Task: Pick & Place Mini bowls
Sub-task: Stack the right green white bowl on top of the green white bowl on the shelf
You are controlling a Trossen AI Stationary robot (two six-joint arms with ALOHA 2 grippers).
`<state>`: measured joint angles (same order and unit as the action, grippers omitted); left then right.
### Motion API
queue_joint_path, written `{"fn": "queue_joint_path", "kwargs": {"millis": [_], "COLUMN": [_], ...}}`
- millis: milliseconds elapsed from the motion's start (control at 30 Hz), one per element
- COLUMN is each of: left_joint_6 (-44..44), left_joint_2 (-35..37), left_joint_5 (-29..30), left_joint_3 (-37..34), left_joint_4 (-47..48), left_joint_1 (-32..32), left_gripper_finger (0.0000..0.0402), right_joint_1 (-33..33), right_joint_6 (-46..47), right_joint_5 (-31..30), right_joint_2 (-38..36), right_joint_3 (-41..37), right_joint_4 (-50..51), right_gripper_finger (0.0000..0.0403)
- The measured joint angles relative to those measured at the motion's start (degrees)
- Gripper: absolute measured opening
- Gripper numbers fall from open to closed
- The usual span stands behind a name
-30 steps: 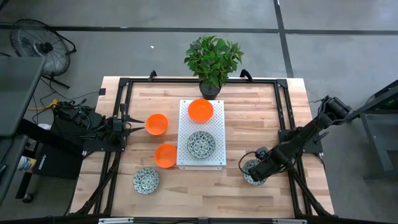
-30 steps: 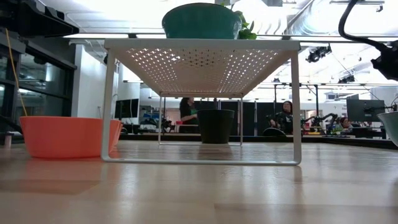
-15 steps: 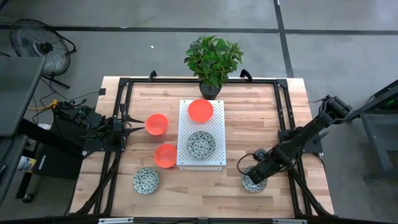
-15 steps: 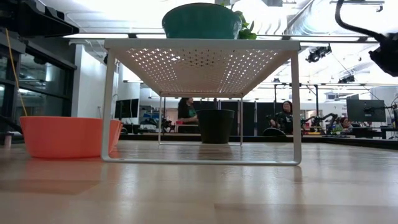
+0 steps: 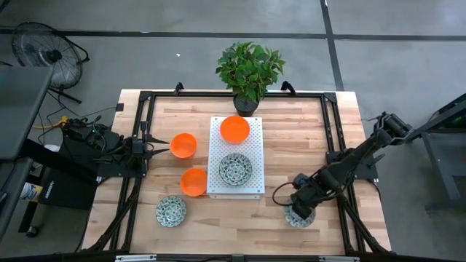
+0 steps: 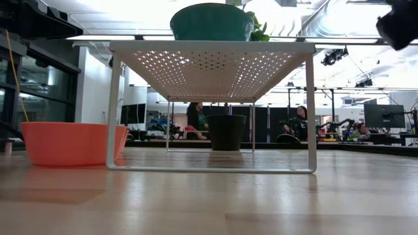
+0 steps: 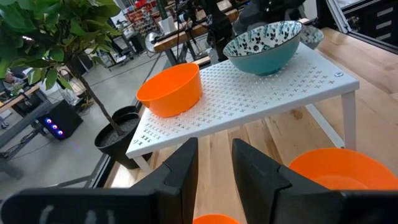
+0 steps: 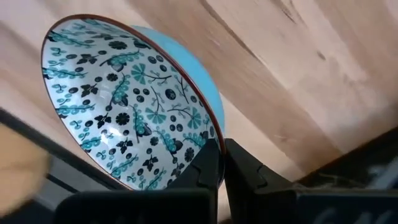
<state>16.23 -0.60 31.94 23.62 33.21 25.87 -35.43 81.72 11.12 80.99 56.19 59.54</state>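
Carrying a patterned mini bowl (image 8: 130, 102), our right gripper (image 5: 301, 207) pinches its rim above the table's near right; next we swing left to the white rack (image 5: 255, 156). Left gripper (image 7: 214, 168) waits released at the left edge.

Three orange bowls (image 5: 235, 129), three patterned bowls (image 5: 236, 168), one rack (image 5: 255, 188), one plant (image 5: 250, 67).

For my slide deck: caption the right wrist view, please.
Right gripper pinching a patterned bowl's rim, lifted above the wooden table.
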Motion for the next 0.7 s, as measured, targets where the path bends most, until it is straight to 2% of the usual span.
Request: {"fn": "queue_joint_path", "kwargs": {"millis": [267, 467, 700], "left_joint_6": [0.0, 0.0, 0.0], "left_joint_2": [0.0, 0.0, 0.0], "left_joint_5": [0.0, 0.0, 0.0], "left_joint_3": [0.0, 0.0, 0.0], "left_joint_4": [0.0, 0.0, 0.0], "left_joint_1": [0.0, 0.0, 0.0], "left_gripper_finger": [0.0095, 0.0095, 0.0095], "right_joint_1": [3.7, 6.9, 12.6], "right_joint_6": [-16.3, -22.4, -31.4], "right_joint_5": [3.1, 7.4, 4.7], "right_joint_2": [0.0, 0.0, 0.0], "right_joint_3": [4.2, 9.3, 18.7], "right_joint_4": [3.1, 9.5, 15.9], "right_gripper_finger": [0.0001, 0.0000, 0.0000]}}
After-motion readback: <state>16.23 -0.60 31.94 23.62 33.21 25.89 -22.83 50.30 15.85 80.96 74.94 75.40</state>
